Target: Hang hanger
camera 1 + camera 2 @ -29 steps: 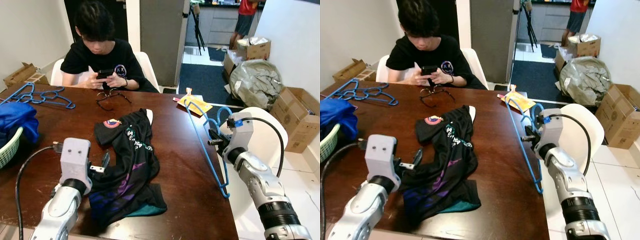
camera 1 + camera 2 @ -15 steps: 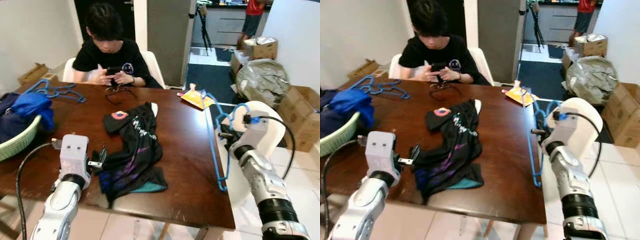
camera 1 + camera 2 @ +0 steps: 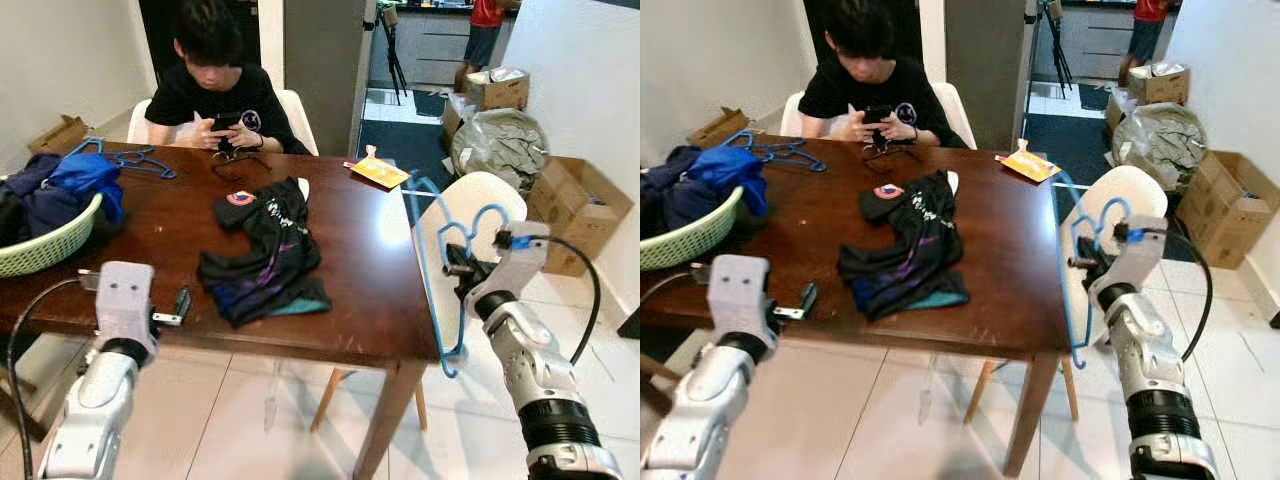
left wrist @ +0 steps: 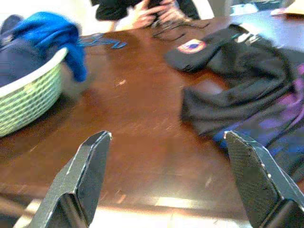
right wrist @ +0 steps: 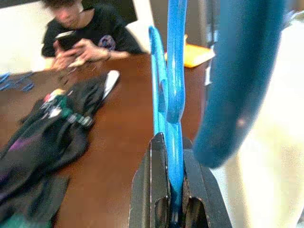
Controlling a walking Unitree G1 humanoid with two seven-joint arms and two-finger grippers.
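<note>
- Hanger [image 3: 437, 275], blue plastic, is clamped between the two black fingers of the right gripper [image 3: 452, 270]; it hangs in the air past the right edge of the wooden table [image 3: 350, 300], its long side going down below the gripper.
- Just behind the right gripper stands a white chair [image 3: 470, 205], close to the hanger's hook.
- To the left of this gripper, on the table, lies a black shirt [image 3: 265, 255] with purple print and a round badge; its writing is too small to read.
- Beyond the right gripper, at the far table corner, is a yellow packet [image 3: 375, 172].
- The left gripper [image 4: 166, 175] is near the front table edge, its fingers wide apart and holding nothing.
- Ahead of it to its left is a green basket [image 3: 45, 248] with blue clothes [image 3: 75, 180], then more blue hangers [image 3: 130, 158].
- A person [image 3: 215, 85] sits at the far side, looking at a phone.
- Cardboard boxes [image 3: 575, 210] stand on the floor past the chair.
</note>
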